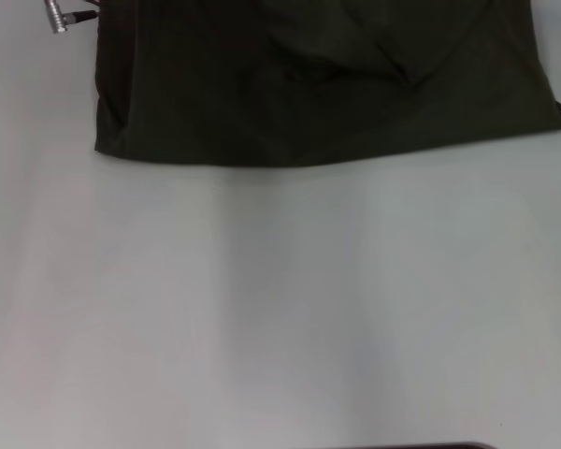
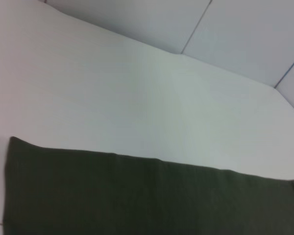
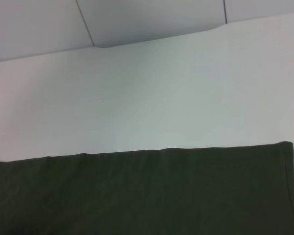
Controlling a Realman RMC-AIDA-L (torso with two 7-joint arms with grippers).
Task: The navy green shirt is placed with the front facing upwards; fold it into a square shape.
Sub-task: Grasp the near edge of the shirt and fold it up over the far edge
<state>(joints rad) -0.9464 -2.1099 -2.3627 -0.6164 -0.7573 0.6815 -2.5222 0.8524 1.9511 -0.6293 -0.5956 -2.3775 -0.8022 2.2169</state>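
One shirt, one counter: hem laid out, neither hand in sight

Item 1. The navy green shirt (image 1: 327,84): one dark olive garment partly on the counter (image 1: 280,309) and partly raised, at its far side in the head view, running off past the top of that view. Only the lower body and the straight hem show; a few soft diagonal creases cross the cloth. Collar, sleeves and lettering are out of view, so which face is up cannot be confirmed here.

Item 2. Left hand: not visible in any view, so whether its fingers are apart or together cannot be told. Its wrist camera looks across the shirt's hem edge (image 2: 152,196) to bare white counter beyond, so the cloth hangs directly beneath and just ahead of that hand.

Item 3. Right hand: likewise unseen, its state unknown. Its wrist camera shows the matching stretch of hem (image 3: 147,191), with a corner of the cloth at one side.

Item 4. A small metal connector (image 1: 56,17), with a cable, sits near the shirt's left edge.

Assessment: both wrists appear stationed over the hem, one toward each corner; whether the cloth is already gripped cannot be told. The square fold is not yet apparent.
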